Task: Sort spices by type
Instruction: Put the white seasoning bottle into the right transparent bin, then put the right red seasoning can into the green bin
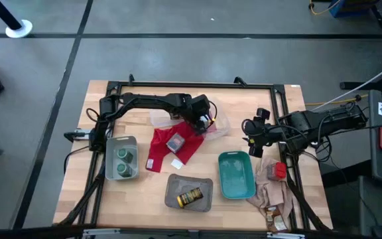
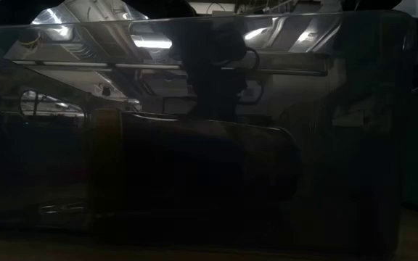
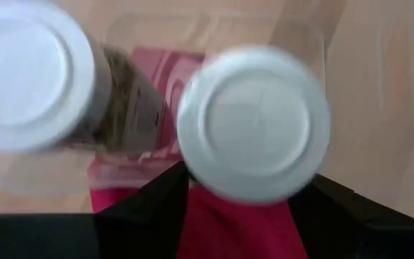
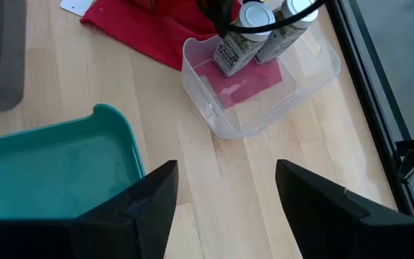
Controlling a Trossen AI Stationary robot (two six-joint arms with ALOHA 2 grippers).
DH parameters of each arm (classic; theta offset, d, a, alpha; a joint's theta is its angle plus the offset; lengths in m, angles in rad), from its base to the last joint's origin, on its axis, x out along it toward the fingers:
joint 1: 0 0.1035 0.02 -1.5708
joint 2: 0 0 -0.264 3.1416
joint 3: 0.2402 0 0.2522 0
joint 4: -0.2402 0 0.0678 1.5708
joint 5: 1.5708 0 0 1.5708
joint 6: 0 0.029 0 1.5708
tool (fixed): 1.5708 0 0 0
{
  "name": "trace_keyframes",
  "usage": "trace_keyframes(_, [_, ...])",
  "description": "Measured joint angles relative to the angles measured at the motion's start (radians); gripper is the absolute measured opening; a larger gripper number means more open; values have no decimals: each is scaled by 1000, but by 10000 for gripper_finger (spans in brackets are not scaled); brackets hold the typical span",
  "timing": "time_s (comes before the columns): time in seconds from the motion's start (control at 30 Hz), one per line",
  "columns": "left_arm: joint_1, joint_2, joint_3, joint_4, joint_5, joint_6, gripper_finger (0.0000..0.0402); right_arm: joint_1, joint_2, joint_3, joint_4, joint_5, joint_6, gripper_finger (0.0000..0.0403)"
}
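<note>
Two white-capped bottles (image 4: 254, 36) are going into your clear tray (image 4: 264, 86); left claw (image 1: 204, 119) pinching one, right claw (image 4: 225, 194) spread, idling. Next, release.

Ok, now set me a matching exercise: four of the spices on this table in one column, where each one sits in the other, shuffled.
Things:
1. green-lidded jars
2. yellow-labelled jar
3. white-capped bottles
4. red tin

Places:
A. in the grey tray next to the teal tray
B. on the beige cloth
C. in the grey tray by the left arm's base
D. in the clear tray

Pairs: 1-C, 2-A, 3-D, 4-B
</note>
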Motion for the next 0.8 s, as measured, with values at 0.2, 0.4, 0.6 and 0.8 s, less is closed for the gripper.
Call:
trace_keyframes(0.2, [0, -7, 0, -65, 1, 21, 210, 0, 0, 0, 0, -7, 0, 234])
trace_keyframes(0.4, [0, -44, 0, -70, 6, 26, 210, 0, 0, 0, -5, -17, 49, 234])
trace_keyframes(0.6, [0, -116, 0, -114, 31, 24, 210, 0, 0, 0, -81, -88, 160, 234])
trace_keyframes(0.8, [-3, -214, 1, -213, 34, 26, 210, 1, 0, 0, -137, -250, 318, 234])
